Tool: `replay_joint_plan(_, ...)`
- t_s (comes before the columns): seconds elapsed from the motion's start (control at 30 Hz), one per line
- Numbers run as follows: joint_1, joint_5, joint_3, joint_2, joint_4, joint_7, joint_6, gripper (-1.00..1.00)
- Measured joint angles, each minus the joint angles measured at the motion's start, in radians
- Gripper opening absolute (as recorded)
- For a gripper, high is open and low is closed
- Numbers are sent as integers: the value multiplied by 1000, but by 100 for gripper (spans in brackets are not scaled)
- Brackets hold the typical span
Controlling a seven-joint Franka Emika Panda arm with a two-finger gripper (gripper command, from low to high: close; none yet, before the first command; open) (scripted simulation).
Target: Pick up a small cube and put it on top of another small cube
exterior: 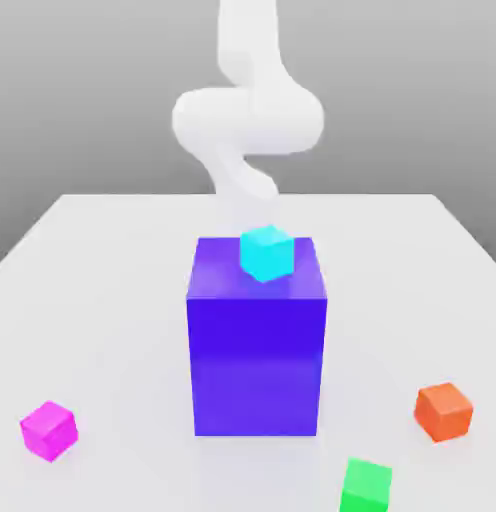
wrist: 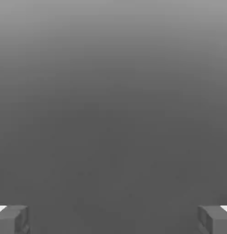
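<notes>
Pink cube (exterior: 48, 430), corner-on, pincer (wrist: 113, 219) spread

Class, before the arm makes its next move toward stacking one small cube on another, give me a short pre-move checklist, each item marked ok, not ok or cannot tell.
1. Fingers spread wide apart with nothing between them: ok.
2. Magenta cube free on the table, nothing touching it: ok.
3. Cyan cube sits atop the big blue-violet block, top face bare: ok.
4. Orange cube and green cube stand apart from the magenta cube: ok.
5. Gripper lined up over the magenta cube: not ok; the hand view shows plain grey, no cube.
6. Any cube stacked on another small cube yet: not ok.
</notes>
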Motion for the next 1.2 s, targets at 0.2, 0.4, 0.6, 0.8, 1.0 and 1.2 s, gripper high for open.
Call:
replay_joint_plan(0.2, -74, 110, -43, 229, -38, 232, 82, 0)
replay_joint_plan(0.4, -146, 179, -73, 449, -75, 484, 163, 0)
replay_joint_plan(0.6, -222, 197, -109, 662, -115, 773, 252, 0)
replay_joint_plan(0.8, -262, 155, -182, 861, -158, 1103, 349, 0)
replay_joint_plan(1.0, -290, 192, -203, 1067, -154, 1226, 481, 0)
replay_joint_plan(1.2, -325, 226, -162, 1134, -140, 1203, 533, -100)
